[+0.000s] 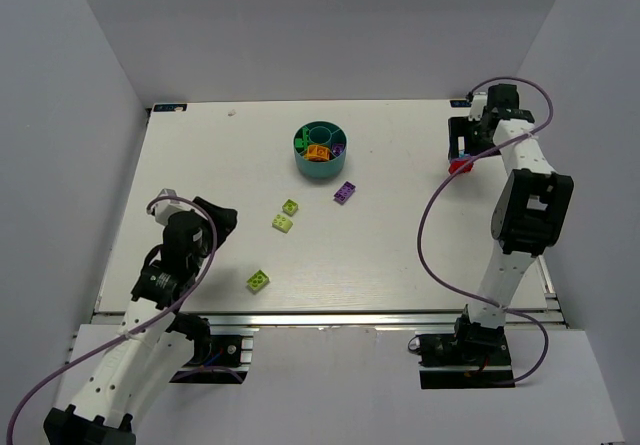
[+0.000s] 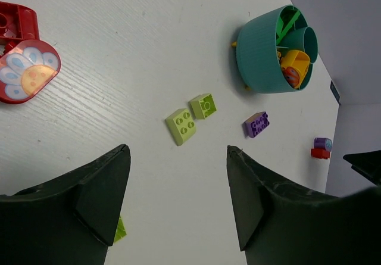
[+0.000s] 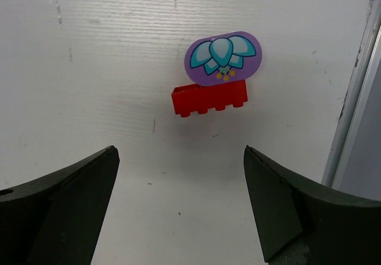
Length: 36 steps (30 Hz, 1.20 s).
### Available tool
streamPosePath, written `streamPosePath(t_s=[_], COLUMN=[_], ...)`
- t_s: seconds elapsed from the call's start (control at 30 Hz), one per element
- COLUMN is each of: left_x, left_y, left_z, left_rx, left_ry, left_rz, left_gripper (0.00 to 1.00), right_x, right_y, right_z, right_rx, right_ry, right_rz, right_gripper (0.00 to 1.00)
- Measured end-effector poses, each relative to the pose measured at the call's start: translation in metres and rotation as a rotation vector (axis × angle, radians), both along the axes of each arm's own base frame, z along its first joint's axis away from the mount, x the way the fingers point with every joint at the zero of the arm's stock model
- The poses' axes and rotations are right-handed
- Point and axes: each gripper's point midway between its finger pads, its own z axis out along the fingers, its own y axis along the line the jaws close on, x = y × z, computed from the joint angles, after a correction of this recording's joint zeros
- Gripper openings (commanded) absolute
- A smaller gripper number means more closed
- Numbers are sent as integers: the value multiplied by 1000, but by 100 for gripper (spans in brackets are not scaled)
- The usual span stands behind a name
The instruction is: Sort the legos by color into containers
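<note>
Your right tool [image 3: 180,158], released, hovers above the red lego [image 3: 209,98] by the surface's [image 1: 400,255] right edge, likely for pickup; left tool [image 2: 177,152] released.

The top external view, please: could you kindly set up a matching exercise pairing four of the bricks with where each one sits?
Things:
1. orange brick
2. red brick
3. loose purple brick
4. lone lime brick

Places:
A. on the table, just outside the teal bowl
B. closest to the table's near edge
C. inside the teal bowl
D. just ahead of the open right pincer

Pairs: 1-C; 2-D; 3-A; 4-B
</note>
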Motion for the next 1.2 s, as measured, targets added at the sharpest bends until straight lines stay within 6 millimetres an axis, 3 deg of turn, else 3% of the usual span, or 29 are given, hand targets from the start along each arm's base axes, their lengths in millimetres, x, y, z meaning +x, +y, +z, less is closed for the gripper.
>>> streamPosePath(t_s=[0.13,0.23,0.53,0.83,1.2], left_x=[0,-1,2,5,6], left_y=[-2,-3,-7,-11,-13], left_z=[-4,-4,-11,-16,-14], left_rx=[-9,-19,-36,-51,-63], left_ry=[5,5,25,46,38], left_rz=[-5,-7,-8,-18,-18], left_gripper=[75,75,75,75,75], right_x=[13,11,12,17,24], right_y=[-6,-4,-6,-9,-13], right_z=[-18,-34,-53,-83,-80], right_rx=[7,43,56,4,-6], right_ry=[35,79,119,141,103], right_rz=[-91,-159,-366,-436,-465], right_gripper=[89,89,86,69,49])
